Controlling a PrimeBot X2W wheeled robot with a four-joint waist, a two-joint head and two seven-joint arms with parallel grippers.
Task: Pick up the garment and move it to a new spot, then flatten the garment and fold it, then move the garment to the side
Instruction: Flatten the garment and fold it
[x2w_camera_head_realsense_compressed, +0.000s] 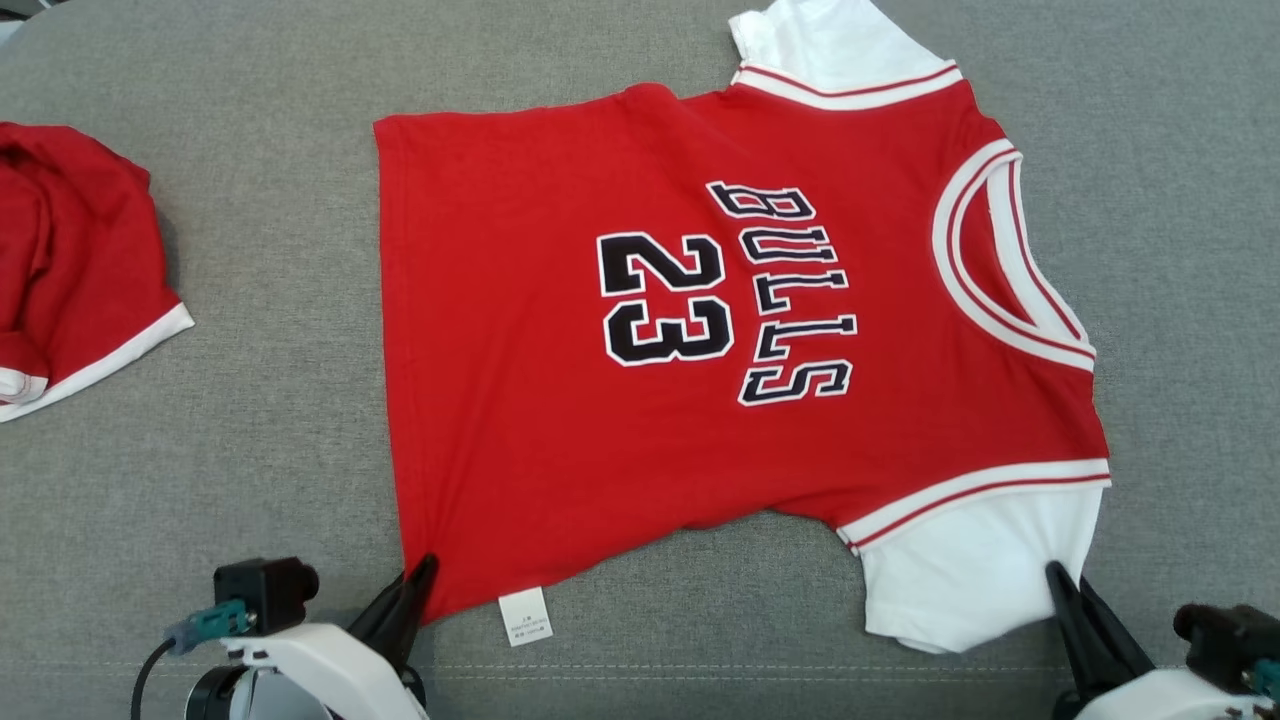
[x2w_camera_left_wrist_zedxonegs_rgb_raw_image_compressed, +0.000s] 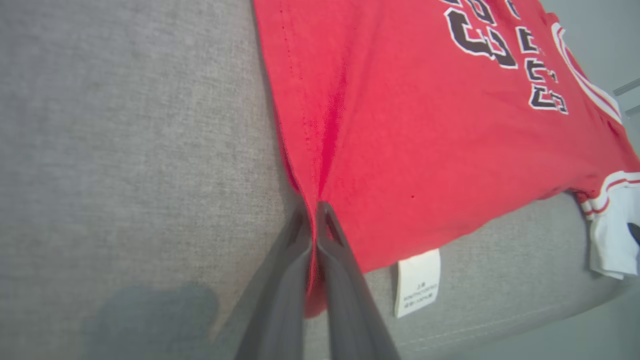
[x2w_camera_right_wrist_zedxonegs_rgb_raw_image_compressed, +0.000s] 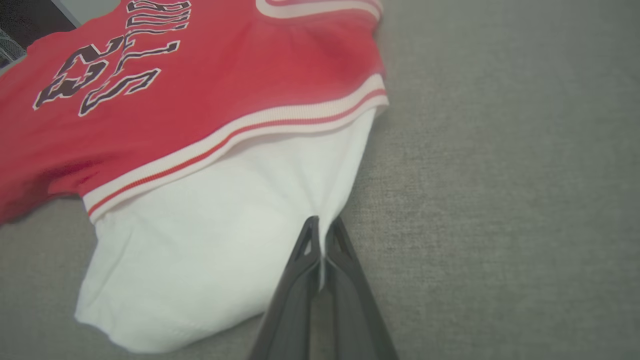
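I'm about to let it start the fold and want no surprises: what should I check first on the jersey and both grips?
1. Left gripper shut on the hem corner of the jersey: ok.
2. Right gripper shut on the near white sleeve: ok.
3. Jersey body flat, print up: ok, apart from one crease at the left grip.
4. Other red garment apart from the jersey: ok.
5. Far sleeve laid out flat: cannot tell, cut off by the head view's top edge.
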